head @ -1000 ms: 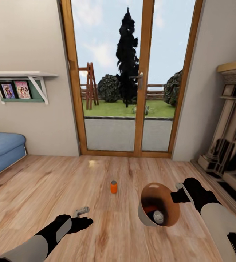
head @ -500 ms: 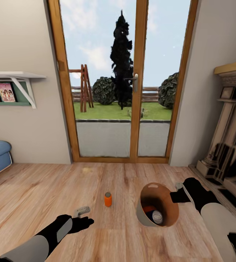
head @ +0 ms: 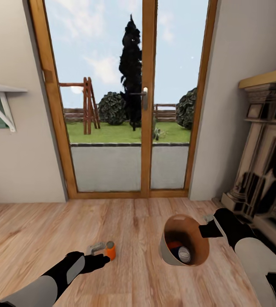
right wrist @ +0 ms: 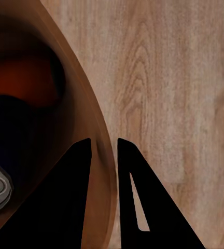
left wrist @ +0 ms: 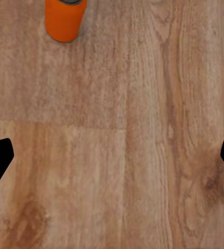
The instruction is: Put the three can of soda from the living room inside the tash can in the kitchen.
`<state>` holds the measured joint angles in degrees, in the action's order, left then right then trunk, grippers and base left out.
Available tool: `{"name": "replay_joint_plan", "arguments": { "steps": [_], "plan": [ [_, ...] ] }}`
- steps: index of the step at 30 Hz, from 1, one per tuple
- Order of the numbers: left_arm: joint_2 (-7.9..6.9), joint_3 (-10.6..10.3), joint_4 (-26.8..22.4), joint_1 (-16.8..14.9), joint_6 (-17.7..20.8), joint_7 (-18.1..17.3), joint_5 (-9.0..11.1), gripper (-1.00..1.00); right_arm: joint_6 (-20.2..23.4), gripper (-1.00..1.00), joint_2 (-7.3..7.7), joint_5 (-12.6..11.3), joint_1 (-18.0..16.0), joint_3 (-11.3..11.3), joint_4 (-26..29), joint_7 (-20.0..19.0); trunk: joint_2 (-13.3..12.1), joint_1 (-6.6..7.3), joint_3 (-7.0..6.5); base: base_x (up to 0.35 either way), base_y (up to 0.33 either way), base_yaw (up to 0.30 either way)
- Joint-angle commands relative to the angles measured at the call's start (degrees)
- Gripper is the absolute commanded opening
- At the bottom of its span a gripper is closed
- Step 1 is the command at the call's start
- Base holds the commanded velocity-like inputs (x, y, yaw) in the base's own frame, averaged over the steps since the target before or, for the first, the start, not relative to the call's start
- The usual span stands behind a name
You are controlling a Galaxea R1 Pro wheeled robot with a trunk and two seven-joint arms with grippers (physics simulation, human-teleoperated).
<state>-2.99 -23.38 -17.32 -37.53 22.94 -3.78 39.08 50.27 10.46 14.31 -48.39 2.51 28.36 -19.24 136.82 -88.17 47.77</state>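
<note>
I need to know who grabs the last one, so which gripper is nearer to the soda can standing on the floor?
Left. The left gripper sits open right beside the soda can, while the right gripper is across the floor, clamped on the trash can rim.

One orange soda can (head: 110, 250) was seen standing upright on the wooden floor (head: 138, 273), well apart from the trash can (head: 168, 251). The grey, tapered trash can, tan inside, was tilted with its opening upward. Two more cans (head: 182, 253) were seen lying inside it, one showing its silver end.
</note>
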Motion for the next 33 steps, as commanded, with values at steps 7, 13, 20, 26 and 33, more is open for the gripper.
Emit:
{"name": "replay_joint_plan", "arguments": {
  "steps": [7,13,20,26,33],
  "plan": [
    [0.0,0.0,0.0,0.0,-0.7,0.0,0.0,1.0,0.2,-1.0,-0.05,-1.3,0.0,-0.1,0.0,-0.2,0.0,0.0,-0.24,0.335,-0.07,-0.073],
    [-0.04,0.0,0.0,0.0,-0.9,0.0,-0.1,1.0,0.1,-1.0,-0.08,-1.3,0.0,-0.2,0.0,-0.2,0.0,0.0,-0.27,0.344,-0.007,-0.01],
    [-0.08,0.0,0.0,0.0,-1.0,0.0,0.0,1.0,0.1,-1.0,-0.01,-1.3,0.0,-0.3,0.0,-0.2,0.0,0.0,-0.27,0.345,-0.001,-0.001],
    [-0.06,0.0,0.0,0.0,-1.0,0.0,0.0,1.0,0.0,-1.0,0.0,-1.2,0.0,-0.1,0.0,-0.2,0.0,0.0,-0.27,0.345,0.0,0.0],
    [-0.06,0.0,0.0,0.0,-1.0,0.0,0.0,1.0,-0.2,-1.0,0.0,-1.2,0.0,0.0,0.0,-0.2,0.0,0.0,-0.27,0.345,0.0,0.0]
  ]
}}
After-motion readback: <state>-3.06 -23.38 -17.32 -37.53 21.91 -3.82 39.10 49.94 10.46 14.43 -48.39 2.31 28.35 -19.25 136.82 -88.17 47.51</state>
